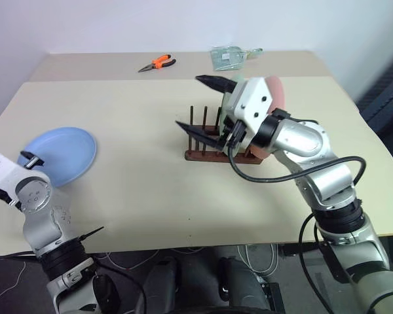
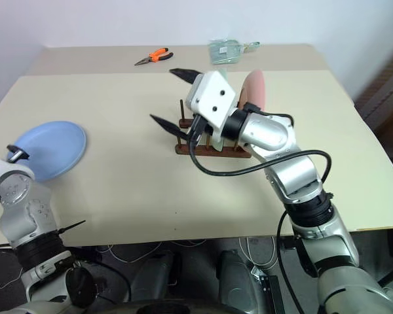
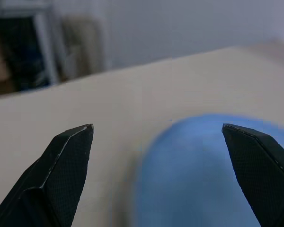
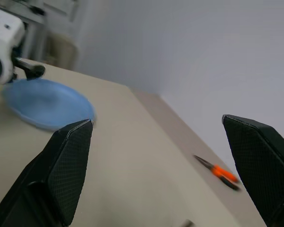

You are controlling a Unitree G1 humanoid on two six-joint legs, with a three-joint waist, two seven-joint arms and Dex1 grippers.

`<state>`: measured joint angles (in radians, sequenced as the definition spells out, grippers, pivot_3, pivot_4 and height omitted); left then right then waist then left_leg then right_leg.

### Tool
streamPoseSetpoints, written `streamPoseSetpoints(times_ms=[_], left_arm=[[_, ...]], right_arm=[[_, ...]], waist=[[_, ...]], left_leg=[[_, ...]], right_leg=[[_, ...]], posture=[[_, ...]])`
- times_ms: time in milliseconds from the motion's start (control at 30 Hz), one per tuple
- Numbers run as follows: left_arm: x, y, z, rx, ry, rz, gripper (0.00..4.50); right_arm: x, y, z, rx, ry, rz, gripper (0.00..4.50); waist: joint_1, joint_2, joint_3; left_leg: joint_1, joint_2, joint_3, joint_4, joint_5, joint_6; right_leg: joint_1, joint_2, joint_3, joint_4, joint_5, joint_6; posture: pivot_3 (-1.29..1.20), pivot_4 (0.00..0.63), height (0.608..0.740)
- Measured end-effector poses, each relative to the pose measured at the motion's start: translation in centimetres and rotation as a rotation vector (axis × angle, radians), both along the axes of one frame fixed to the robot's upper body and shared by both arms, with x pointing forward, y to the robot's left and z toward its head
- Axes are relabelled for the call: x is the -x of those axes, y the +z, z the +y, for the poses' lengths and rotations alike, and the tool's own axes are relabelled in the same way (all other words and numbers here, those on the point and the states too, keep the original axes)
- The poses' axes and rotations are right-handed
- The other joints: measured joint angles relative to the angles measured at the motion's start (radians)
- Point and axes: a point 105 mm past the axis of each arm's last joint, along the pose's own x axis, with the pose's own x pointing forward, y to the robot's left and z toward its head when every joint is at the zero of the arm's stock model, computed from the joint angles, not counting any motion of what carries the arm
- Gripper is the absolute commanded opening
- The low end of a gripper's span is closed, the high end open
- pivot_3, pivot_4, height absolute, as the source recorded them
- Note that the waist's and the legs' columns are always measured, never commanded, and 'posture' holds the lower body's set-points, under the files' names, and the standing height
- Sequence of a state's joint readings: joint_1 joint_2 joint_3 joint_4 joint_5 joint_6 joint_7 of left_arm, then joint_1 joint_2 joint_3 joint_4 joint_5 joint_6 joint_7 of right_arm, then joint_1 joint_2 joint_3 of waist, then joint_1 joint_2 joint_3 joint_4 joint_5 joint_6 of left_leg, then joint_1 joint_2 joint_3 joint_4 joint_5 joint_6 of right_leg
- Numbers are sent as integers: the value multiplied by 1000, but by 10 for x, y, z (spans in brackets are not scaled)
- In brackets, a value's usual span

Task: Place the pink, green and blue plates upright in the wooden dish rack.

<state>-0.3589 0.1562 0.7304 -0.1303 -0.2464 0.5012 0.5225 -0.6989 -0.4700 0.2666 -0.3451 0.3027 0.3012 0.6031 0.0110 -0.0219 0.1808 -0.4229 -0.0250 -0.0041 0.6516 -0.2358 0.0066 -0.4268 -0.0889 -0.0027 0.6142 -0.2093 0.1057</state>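
On the robot's left side of the beige table (image 1: pixel 137 196), the blue plate (image 1: pixel 62 154) is lying flat near the edge, a smooth, round, shallow dish with a raised rim. The left gripper (image 3: pixel 156 135) is hovering just over the near rim of that plate with its two black, wedge-shaped fingers (image 3: pixel 68 156) standing wide apart, gripping nothing; the textured pads are tapering to blunt points.

Toward the far edge, a pair of pliers (image 1: pixel 158 63) with orange handles is lying on the tabletop, and further right a small clear packet (image 1: pixel 230 56) is resting near the back.

At the middle of the table, the wooden dish rack (image 1: pixel 213 155) is sitting on its dark brown base rails, with thin upright pegs rising in rows. The green plate (image 1: pixel 228 104), pale and thin, is standing on edge among the pegs, mostly hidden behind the arm. Just to its right, the pink plate (image 1: pixel 278 91) is standing upright in the rack too, its rounded rim showing above the wrist.

The right gripper (image 1: pixel 200 104) is hanging above and in front of the rack, its pointed black fingers spread fully, one high and one low, and it is holding nothing. Its white, boxy wrist housing and glossy silver arm are covering much of the rack.
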Motion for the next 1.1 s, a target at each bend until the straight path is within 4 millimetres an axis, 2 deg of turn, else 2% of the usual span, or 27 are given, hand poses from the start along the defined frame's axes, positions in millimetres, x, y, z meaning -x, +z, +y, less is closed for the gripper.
streamPoseSetpoints(times_ms=[67,100,133,167,367,500,533,600,733,800,900,1033,1100], left_arm=[[4,-13,-2,108,14,2,4500],[4,-19,-4,173,4,-7,3928],[2,-25,-8,230,-14,-16,3666],[-1,-28,-11,273,-31,-26,3153],[-3,-29,-13,360,-65,-82,36],[-17,-11,-19,352,-148,-197,11],[-23,-3,-23,321,-191,-224,11],[-40,25,-38,205,-310,-280,11],[-65,106,-91,-96,-582,-433,11],[-71,131,-128,-191,-720,-496,11],[-74,143,-169,-263,-885,-524,11],[-73,147,-197,-286,-995,-549,11],[-70,149,-202,-295,-1015,-563,0]], right_arm=[[2,-3,3,-3,15,11,4457],[2,-4,3,0,16,11,4500],[1,-5,3,3,16,12,4500],[1,-6,4,3,15,14,4500],[-1,-10,5,2,12,30,4500],[-2,-15,3,16,1,51,4500],[-4,-16,2,28,-12,40,4500],[-4,-19,2,86,-37,-17,4500],[-4,-28,12,217,-44,-156,4500],[-8,-27,17,266,-49,-234,4500],[-17,-19,26,314,-77,-338,4500],[-38,-24,33,377,-138,-393,4500],[-44,-32,36,406,-141,-392,3909]], waist=[[2,-1,0],[2,-1,0],[1,-1,0],[0,-2,-1],[-4,-2,-1],[0,-2,-1],[1,-3,0],[3,-5,0],[-2,-5,0],[-5,-5,0],[-19,-5,0],[-27,-5,0],[-27,-5,0]], left_leg=[[0,0,0,0,0,0],[0,0,0,0,0,0],[0,0,0,0,0,-1],[0,0,0,-1,0,-1],[0,0,0,-1,1,-2],[0,0,0,-1,1,-3],[-1,0,0,-1,1,-3],[-1,0,0,-1,1,-3],[-1,-1,1,-2,1,-3],[-1,-1,1,-2,1,-4],[0,0,1,-2,2,-4],[1,1,1,-3,2,-5],[1,1,1,-3,2,-5]], right_leg=[[0,0,0,0,0,0],[0,0,0,0,0,0],[-1,0,0,0,0,0],[-1,0,0,0,0,0],[-1,0,0,0,1,-1],[-1,0,0,-1,1,-2],[-1,0,0,-1,1,-2],[-1,0,-1,-1,1,-2],[-1,0,0,-2,1,-3],[-1,1,0,-2,1,-3],[-2,1,0,-1,1,-3],[-2,2,0,0,1,-2],[-2,2,0,0,1,-2]], posture=[[0,150,738],[0,150,738],[0,150,738],[0,150,738],[0,150,738],[0,150,738],[0,150,738],[0,150,738],[0,150,738],[0,150,738],[0,150,738],[0,150,738],[0,150,738]])
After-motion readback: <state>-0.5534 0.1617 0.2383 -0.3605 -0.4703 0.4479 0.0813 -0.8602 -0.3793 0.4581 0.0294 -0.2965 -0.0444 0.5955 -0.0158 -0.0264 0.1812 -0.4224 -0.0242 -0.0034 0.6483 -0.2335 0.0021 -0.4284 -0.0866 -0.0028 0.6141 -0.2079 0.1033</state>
